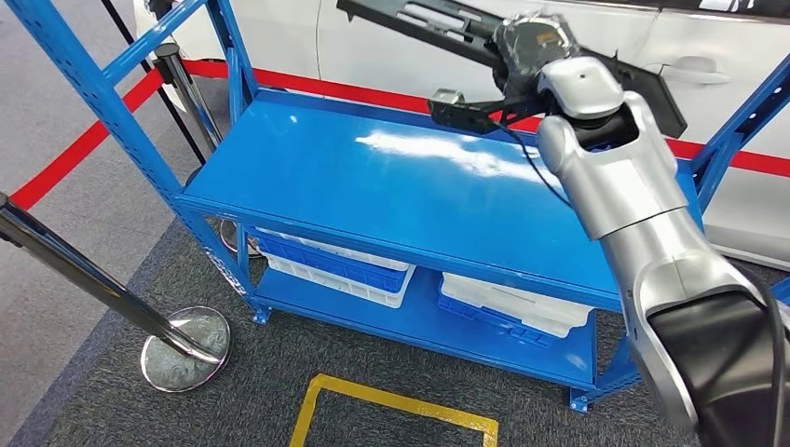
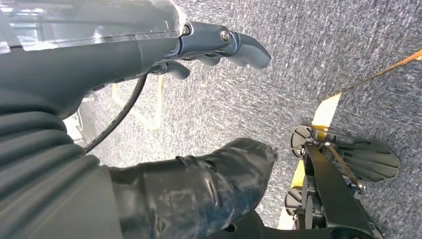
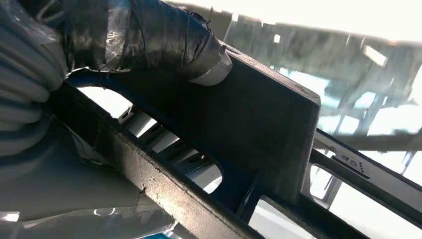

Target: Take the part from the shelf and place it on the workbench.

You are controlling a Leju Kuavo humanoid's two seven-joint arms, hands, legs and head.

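Nearest the robot, its left hand [image 2: 219, 47] hangs low over grey carpet [image 2: 298, 59] marked with yellow tape [image 2: 326, 110]; its fingers curl loosely inward and nothing is in them. In the head view a yellow tape rectangle [image 1: 391, 414] lies on the carpet in front of a blue metal shelf unit [image 1: 391, 186]. Its lower shelf holds blue and white plastic trays [image 1: 335, 265], and its broad upper shelf is bare and shiny. The silver right arm [image 1: 615, 186] reaches up and forward over that upper shelf. At its end the right hand [image 1: 536, 47] is closed around the part [image 1: 438, 23], a long, flat black plastic panel with cut-out openings, held up in the air above the shelf's far edge, in front of a white car [image 1: 419, 47]. In the right wrist view, the thumb [image 3: 164, 35] presses on a solid section of the panel between two openings. The part looks rigid and fairly light, though long enough to swing or tilt when held at one spot. A grip on a thick solid bar near the middle seems safest; the thin ribs beside the openings could probably flex or crack.
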